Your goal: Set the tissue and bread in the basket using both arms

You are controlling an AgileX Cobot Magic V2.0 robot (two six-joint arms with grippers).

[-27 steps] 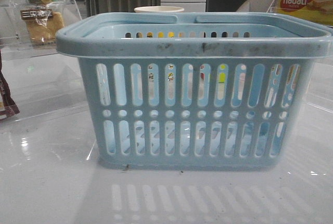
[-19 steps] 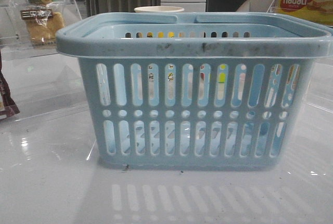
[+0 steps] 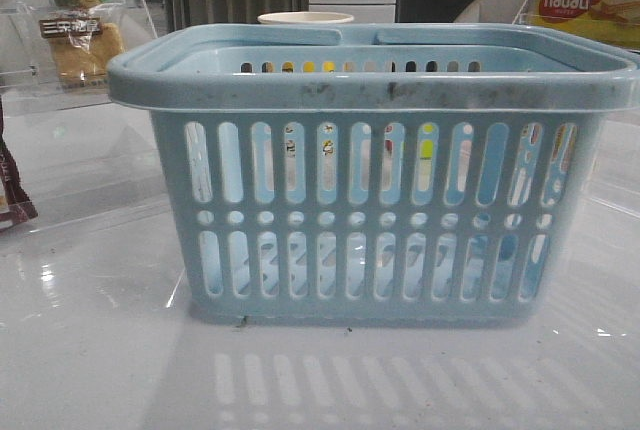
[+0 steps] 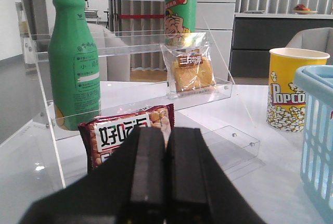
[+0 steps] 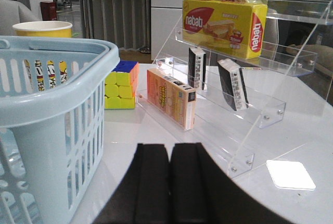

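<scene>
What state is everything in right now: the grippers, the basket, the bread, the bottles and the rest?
Left gripper: shut, holding nothing.
Right gripper: shut, holding nothing.
Basket: upright on the table.
Bread: bagged, standing on the clear shelf.
Green bottles: upright, capped.
Popcorn cup: upright.
Nabati box: closed, on its shelf.

Your left arm's black two-finger gripper [image 4: 166, 174] sits level, facing forward — its flat fingers [image 4: 147, 172] pressed together, no gap, nothing between them. Your right arm's black two-finger gripper [image 5: 170, 185] reads the same — fingers [image 5: 152, 185] closed flush, empty. Neither arm shows in the front view.
</scene>
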